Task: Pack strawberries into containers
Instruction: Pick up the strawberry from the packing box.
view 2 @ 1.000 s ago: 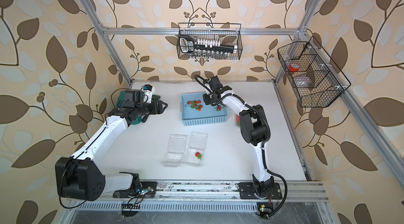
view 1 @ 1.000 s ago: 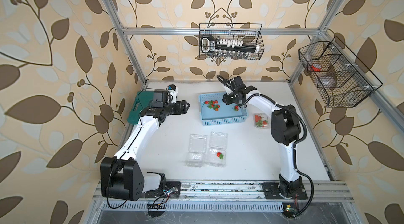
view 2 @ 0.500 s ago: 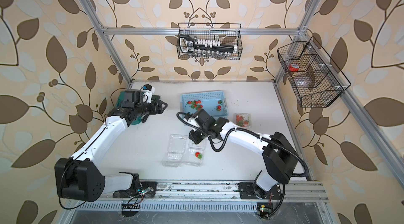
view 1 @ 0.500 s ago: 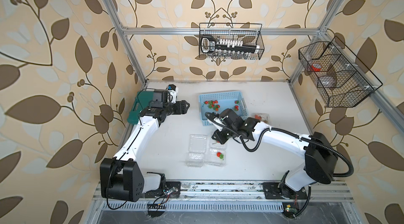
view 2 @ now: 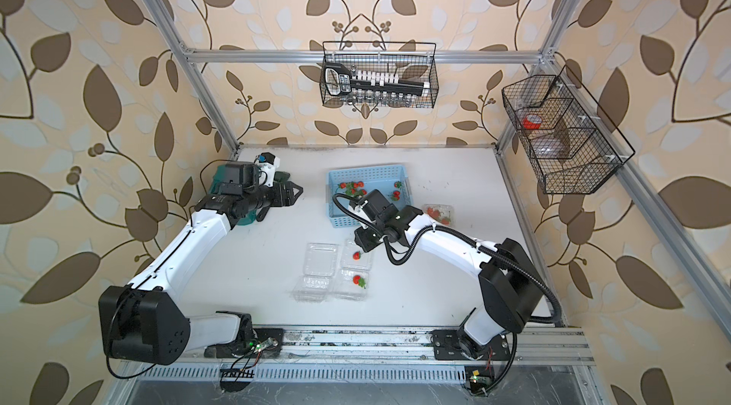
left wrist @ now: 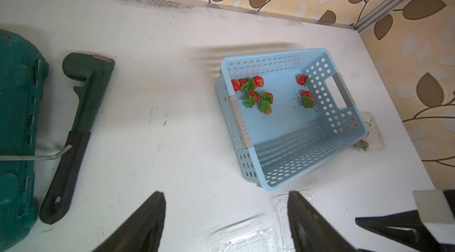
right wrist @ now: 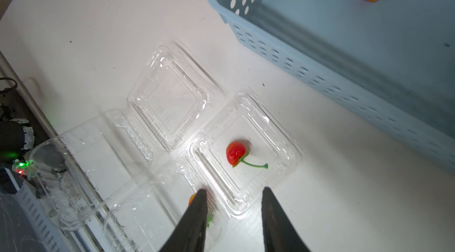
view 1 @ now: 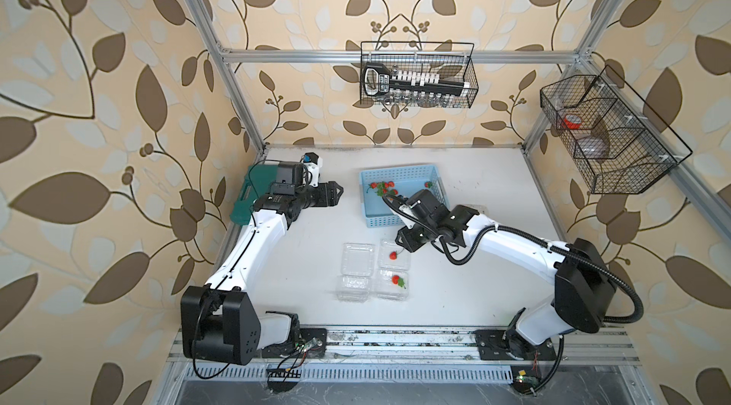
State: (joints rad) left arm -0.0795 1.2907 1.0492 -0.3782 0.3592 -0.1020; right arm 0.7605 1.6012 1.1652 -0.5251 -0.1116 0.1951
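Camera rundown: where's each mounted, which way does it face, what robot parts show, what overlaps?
Top views: high at the front, looking down on the table; left arm and right arm show.
Left wrist: on the left arm, facing the blue basket; left gripper fingertips show.
Right wrist: on the right arm, looking down at the open containers; right gripper fingertips show.
Shared: the blue basket, in every view.

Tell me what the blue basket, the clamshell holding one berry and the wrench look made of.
Blue basket: moulded plastic, satin, going by its even colour and round holes. Clamshell: thin clear plastic, glossy; see-through, ridges glinting. Wrench: probably painted metal, dull green, with a bare toothed head and a black, maybe rubbery, grip.
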